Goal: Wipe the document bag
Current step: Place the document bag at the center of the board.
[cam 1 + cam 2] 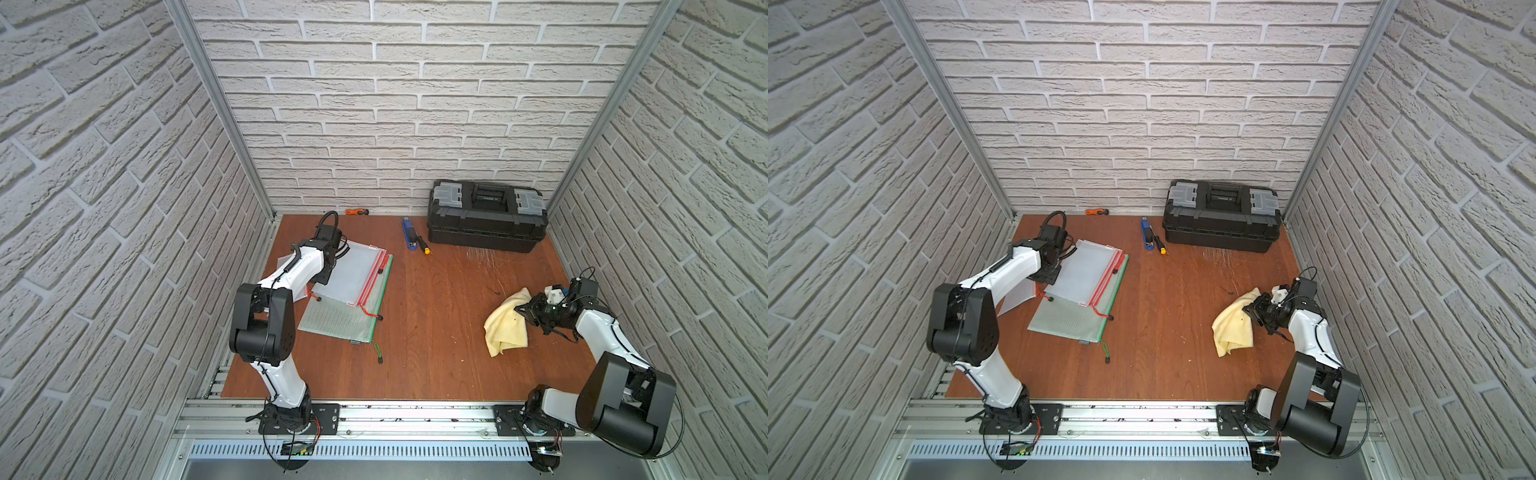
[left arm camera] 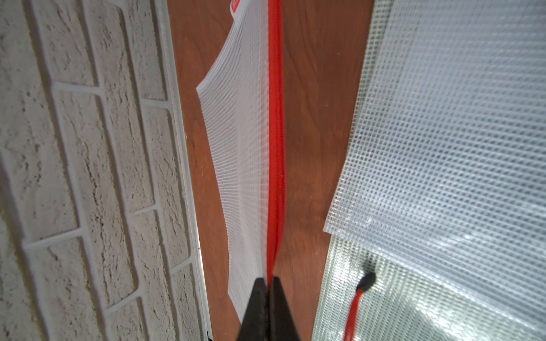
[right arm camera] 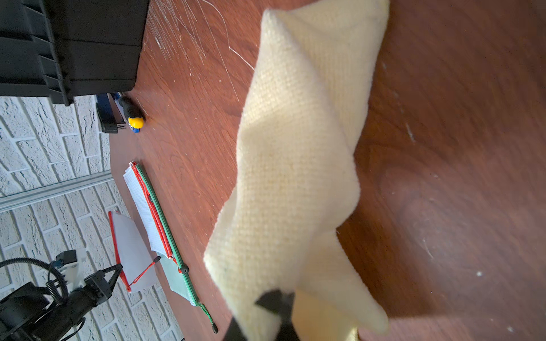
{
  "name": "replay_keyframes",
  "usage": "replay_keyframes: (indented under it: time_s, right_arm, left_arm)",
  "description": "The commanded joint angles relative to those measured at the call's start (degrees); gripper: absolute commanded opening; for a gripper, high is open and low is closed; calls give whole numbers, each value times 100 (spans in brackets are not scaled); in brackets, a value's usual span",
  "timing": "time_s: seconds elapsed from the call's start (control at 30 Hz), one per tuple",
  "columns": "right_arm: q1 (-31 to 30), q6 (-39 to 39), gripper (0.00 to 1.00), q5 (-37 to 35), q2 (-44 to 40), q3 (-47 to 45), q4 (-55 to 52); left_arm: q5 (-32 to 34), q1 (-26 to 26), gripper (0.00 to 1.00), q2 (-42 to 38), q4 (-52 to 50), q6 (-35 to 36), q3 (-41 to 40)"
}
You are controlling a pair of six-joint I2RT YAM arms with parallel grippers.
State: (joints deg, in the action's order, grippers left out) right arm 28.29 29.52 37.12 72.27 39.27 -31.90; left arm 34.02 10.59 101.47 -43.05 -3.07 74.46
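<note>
Red-zippered clear mesh document bag (image 2: 239, 153) is pinched by its red edge in the left fingers (image 2: 257, 304), which are shut tight on it. It's tipped up near the table's (image 1: 436, 353) left edge, right beside the stack of other mesh bags (image 1: 349, 278). Over by the right edge, the right fingers (image 3: 273, 299) are clamped on a pale yellow woven cloth (image 3: 295, 147), well apart from the bag. Looks like setup to me, no wiping yet. Next the left fingers open and let go of the bag near the table's left edge.

Robot lab cell dressed as a workshop: brick-pattern wall panels (image 1: 374, 104) in aluminium framing (image 1: 220, 108) around a wooden tabletop (image 1: 436, 332), a toolbox (image 1: 486, 226), a screwdriver (image 1: 423, 245), left arm (image 1: 295, 270) and right arm (image 1: 598, 332) bolted to a rail (image 1: 415, 419).
</note>
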Motion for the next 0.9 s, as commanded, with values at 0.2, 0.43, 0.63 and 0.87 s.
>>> replay_keyframes:
  time_s: [0.2, 0.43, 0.63, 0.87]
  right_arm:
    - [-22, -103, 2, 171, -20, -120, 158]
    - [-29, -134, 2, 194, 9, -130, 153]
    - [-34, -130, 2, 183, -5, -101, 127]
    - [-86, -88, 2, 146, -20, -39, 74]
  left_arm:
    - [25, -170, 16, 595, 14, -208, 16]
    - [-570, -382, 76, 415, -120, -775, -86]
    - [-1081, -225, 90, -657, 17, -1414, -396]
    - [-1527, 894, 92, -1989, 637, -1503, -114]
